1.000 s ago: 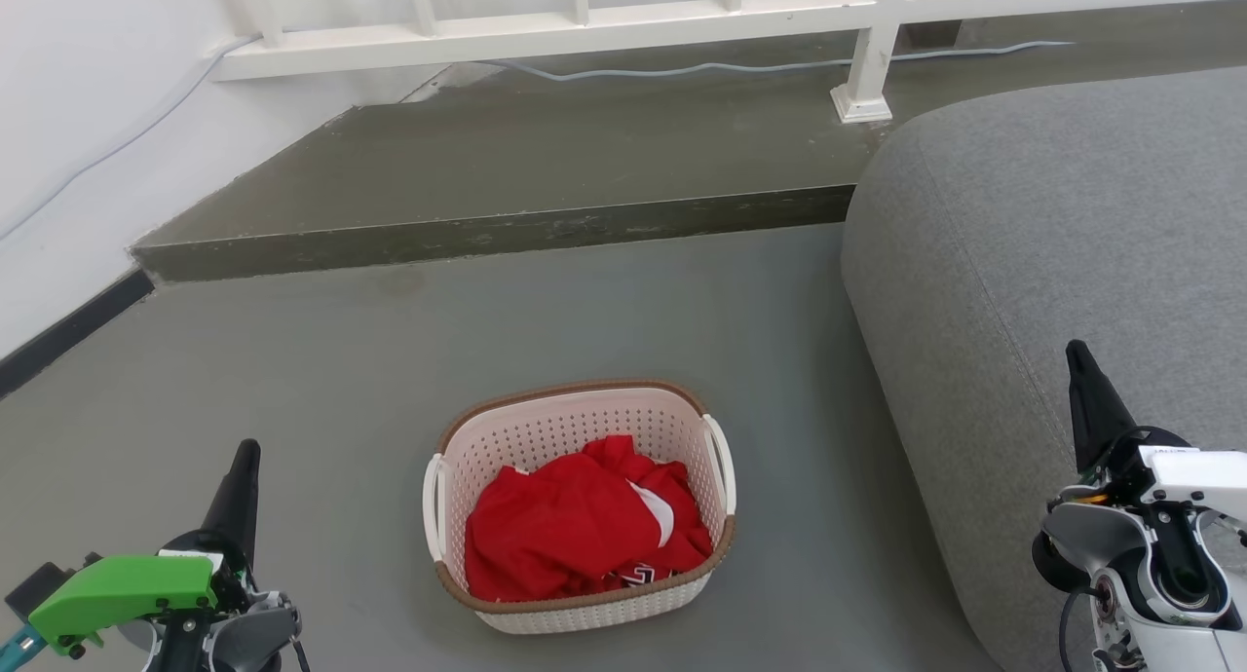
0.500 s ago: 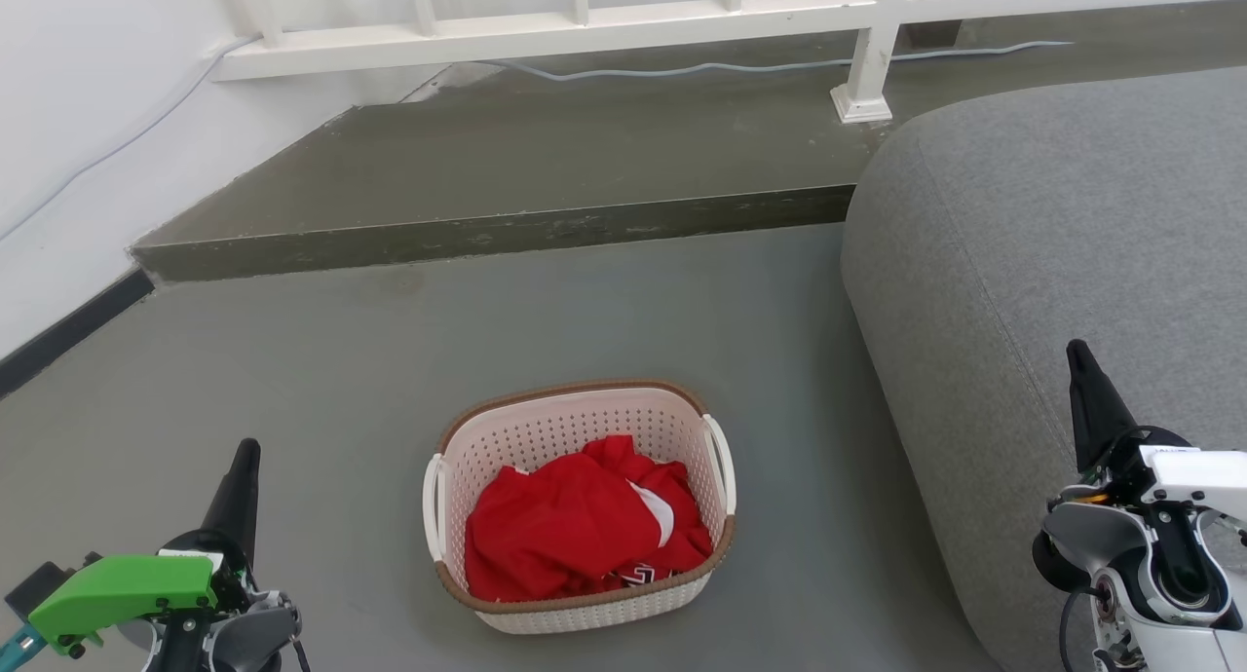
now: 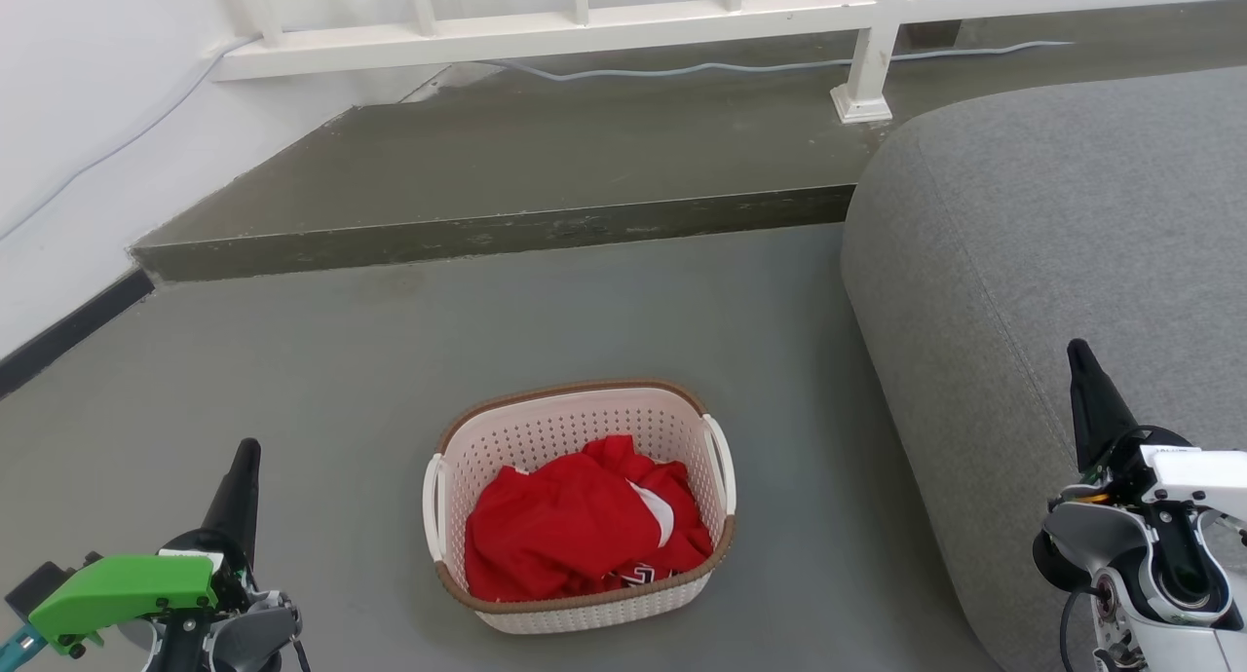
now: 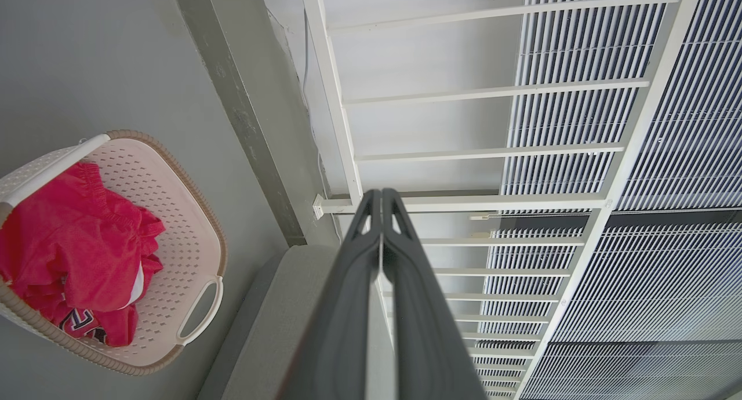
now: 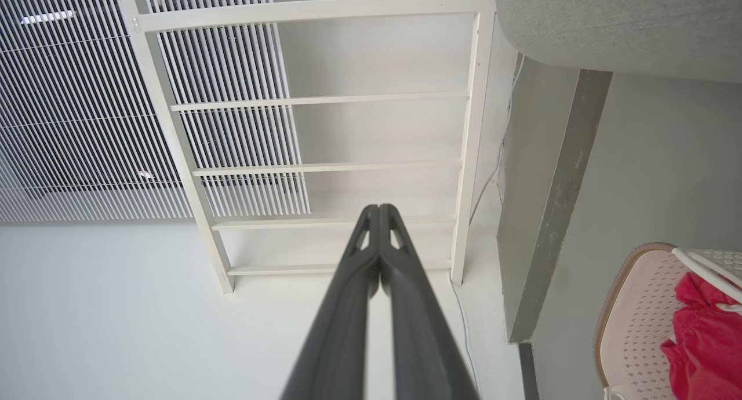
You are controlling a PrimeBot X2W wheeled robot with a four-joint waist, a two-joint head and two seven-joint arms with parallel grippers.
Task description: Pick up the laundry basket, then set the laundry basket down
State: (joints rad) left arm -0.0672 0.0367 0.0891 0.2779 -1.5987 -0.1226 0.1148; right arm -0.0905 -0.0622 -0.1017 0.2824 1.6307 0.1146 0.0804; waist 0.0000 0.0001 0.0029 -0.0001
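Head view: the laundry basket (image 3: pixel 575 429) sits upright on the grey floor (image 3: pixel 370 360), between the two grippers and a little ahead of them. It is near the sofa (image 3: pixel 1052 243) but apart from it.
Fingers: the left gripper (image 3: pixel 246 453) is at the lower left and the right gripper (image 3: pixel 1077 355) at the lower right in front of the sofa. Both are well apart from the basket, with fingers pressed together and holding nothing.
Contents: red clothing (image 3: pixel 575 526) is heaped low inside, below the brown rim.
Handling: it is probably light, being thin perforated plastic with a small soft load. The walls look stiff enough to lift by but may flex if squeezed, and smooth plastic could slip between narrow fingers.
Where to hold: the white handles (image 3: pixel 723 477), one on each short side, are the place. One gripper per handle should keep it level; lifting by a single handle would likely tip it.
Floor: flat, matte and bare around the basket, so it should set down steady.
Room: a raised step (image 3: pixel 487 234) lies behind, with a white railing (image 3: pixel 585 19) and a loose cable (image 3: pixel 682 68) beyond it, and a white wall (image 3: pixel 78 88) at the left.
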